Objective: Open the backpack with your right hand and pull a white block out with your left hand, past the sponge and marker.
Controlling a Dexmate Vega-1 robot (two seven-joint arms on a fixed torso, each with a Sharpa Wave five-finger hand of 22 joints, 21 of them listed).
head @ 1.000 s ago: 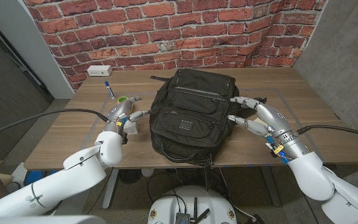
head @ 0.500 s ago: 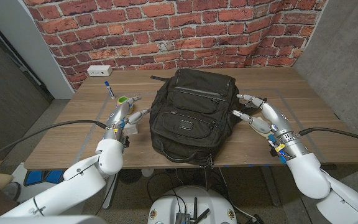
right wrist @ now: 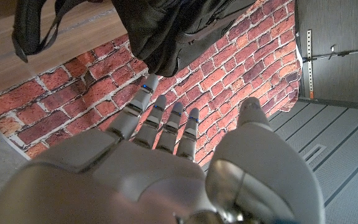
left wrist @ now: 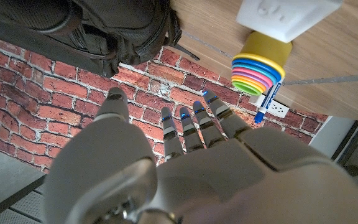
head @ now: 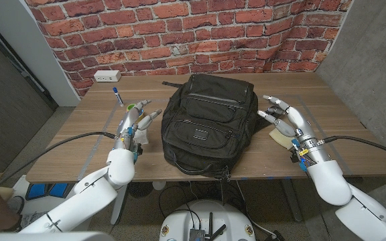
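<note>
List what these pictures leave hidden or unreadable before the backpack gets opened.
- Backpack contents: head view, closed fabric hides any white block, sponge or marker inside.
- Stacked coloured cups: head view, left hand covers most of them.
- Pale thing under the right hand: head view, mostly covered, cannot be identified.
- Wall outlet box markings: head view, too small.
- Backpack zipper pulls: both wrist views, cut off by the picture edge.

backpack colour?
Black all over; the backpack shows best in the head view.
</note>
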